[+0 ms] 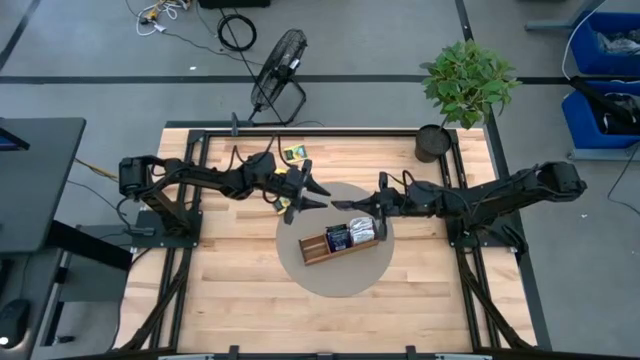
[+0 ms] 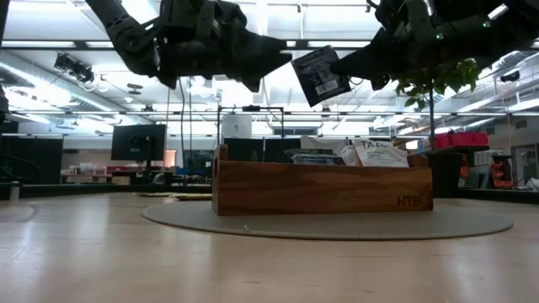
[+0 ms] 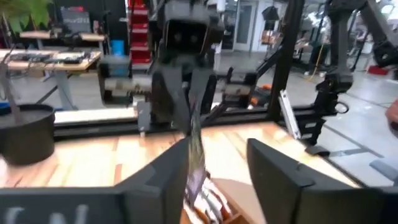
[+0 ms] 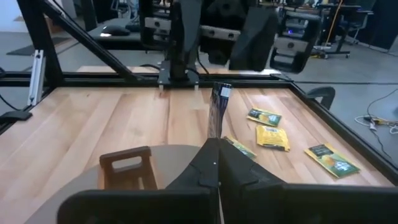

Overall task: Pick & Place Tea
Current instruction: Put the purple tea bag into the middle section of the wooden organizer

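A brown wooden tray (image 1: 312, 248) (image 2: 320, 189) stands on a round grey mat (image 1: 340, 282) and holds dark and white sachets (image 1: 340, 237) (image 2: 379, 153). My right gripper (image 1: 353, 205) (image 4: 217, 149) hangs above the tray's far side, shut on a dark tea sachet (image 2: 318, 74) (image 4: 216, 112). My left gripper (image 1: 312, 192) (image 3: 217, 152) is open and empty. It hovers just to the left of that sachet and faces it. Several yellow-and-green sachets (image 4: 272, 137) (image 1: 293, 153) lie flat on the table behind the left gripper. My right gripper pinches the dark sachet between its two fingers by one edge (image 4: 215, 138). The fingers come roughly level from the table's right side. The sachet is lifted clear above the tray and stands on edge, sticking out past the fingertips toward my left gripper (image 2: 253, 63).
A potted plant (image 1: 432, 143) stands at the table's far right corner. A fan (image 1: 278, 75) stands on the floor beyond the far edge. Dark frame rails (image 1: 470, 190) run along both sides of the table. Bare wood shows in front of the mat (image 1: 250, 300).
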`<state>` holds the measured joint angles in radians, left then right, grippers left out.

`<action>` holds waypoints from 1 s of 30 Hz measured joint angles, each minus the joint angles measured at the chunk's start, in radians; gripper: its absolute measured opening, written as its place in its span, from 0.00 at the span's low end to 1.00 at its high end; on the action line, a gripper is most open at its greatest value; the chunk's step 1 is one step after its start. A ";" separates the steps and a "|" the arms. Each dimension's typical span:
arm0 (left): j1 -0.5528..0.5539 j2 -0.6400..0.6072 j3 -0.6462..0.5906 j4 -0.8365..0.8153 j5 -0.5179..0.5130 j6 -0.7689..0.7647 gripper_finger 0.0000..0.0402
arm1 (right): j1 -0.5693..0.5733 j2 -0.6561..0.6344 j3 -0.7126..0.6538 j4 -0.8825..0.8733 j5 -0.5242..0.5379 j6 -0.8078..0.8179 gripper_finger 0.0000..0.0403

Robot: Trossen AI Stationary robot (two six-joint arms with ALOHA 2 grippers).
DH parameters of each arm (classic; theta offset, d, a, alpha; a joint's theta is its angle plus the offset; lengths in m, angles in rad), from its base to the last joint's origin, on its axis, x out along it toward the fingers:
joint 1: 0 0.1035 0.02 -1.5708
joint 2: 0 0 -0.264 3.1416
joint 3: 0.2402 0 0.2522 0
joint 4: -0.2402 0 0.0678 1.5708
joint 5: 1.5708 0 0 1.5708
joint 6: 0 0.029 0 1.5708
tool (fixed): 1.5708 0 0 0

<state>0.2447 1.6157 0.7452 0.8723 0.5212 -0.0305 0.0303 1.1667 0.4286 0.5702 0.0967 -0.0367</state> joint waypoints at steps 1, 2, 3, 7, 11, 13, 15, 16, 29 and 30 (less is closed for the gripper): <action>0.000 0.000 0.000 -0.015 -0.008 0.008 0.45 | 0.000 0.000 0.000 0.012 0.000 -0.006 0.00; -0.002 0.000 0.000 -0.033 -0.019 0.018 0.47 | 0.000 0.000 0.000 0.023 -0.001 -0.010 0.00; -0.005 0.000 0.000 -0.046 -0.022 0.033 0.50 | 0.000 0.000 0.000 0.031 -0.003 -0.013 0.00; -0.014 0.000 0.000 -0.043 -0.031 0.046 0.53 | 0.000 0.000 0.000 0.037 -0.005 -0.013 0.00; -0.014 0.000 0.000 -0.043 -0.057 0.050 0.49 | 0.000 0.000 0.000 0.057 -0.006 -0.004 0.00; -0.013 0.000 0.000 -0.044 -0.076 0.050 0.46 | 0.000 0.000 0.000 0.075 -0.008 0.004 0.00; -0.013 0.000 0.000 -0.033 -0.083 0.042 0.44 | 0.000 0.000 0.000 0.077 -0.008 0.005 0.00; -0.013 0.000 0.000 -0.024 -0.084 0.039 0.43 | 0.000 0.000 0.000 0.078 -0.008 0.006 0.00; -0.041 0.000 0.001 -0.003 -0.118 0.042 0.39 | -0.001 0.065 0.000 0.160 0.018 0.008 0.00; -0.042 0.000 0.001 -0.002 -0.119 0.042 0.38 | -0.001 0.071 0.000 0.164 0.018 0.006 0.00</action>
<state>0.2028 1.6158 0.7460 0.8700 0.4023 0.0120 0.0296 1.2374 0.4282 0.7341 0.1149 -0.0305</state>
